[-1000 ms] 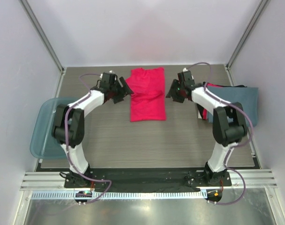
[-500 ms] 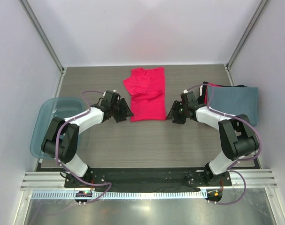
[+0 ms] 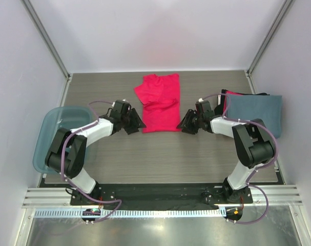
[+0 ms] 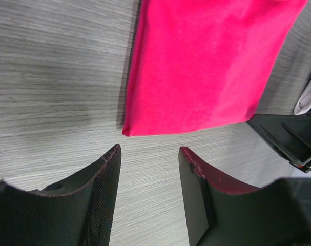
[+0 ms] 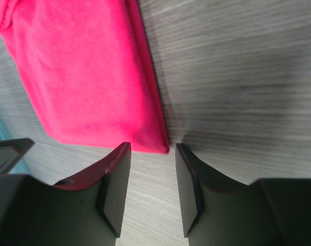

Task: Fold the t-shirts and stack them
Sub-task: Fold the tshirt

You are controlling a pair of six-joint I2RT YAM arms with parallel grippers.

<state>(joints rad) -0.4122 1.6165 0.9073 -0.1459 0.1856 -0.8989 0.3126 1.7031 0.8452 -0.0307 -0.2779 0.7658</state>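
Note:
A bright pink-red t-shirt [image 3: 158, 102] lies partly folded lengthwise at the back middle of the table. My left gripper [image 3: 137, 124] sits low at its near left corner. In the left wrist view the gripper [image 4: 149, 151] is open, with bare table between the fingers and the shirt [image 4: 206, 66] corner just ahead. My right gripper [image 3: 185, 124] is at the near right corner. It is open in the right wrist view [image 5: 151, 147], and the shirt [image 5: 78, 66] corner lies right at the mouth of the fingertips. A slate blue-grey t-shirt [image 3: 255, 114] lies folded on the right.
A translucent blue bin [image 3: 55, 136] sits at the table's left edge. Red and dark folded edges [image 3: 227, 98] show beside the blue-grey shirt. Grey walls and metal posts close in the back and sides.
Both grippers have come down from beside the shirt's upper half to its near corners. Their jaws have narrowed somewhat. The shirt has not moved.

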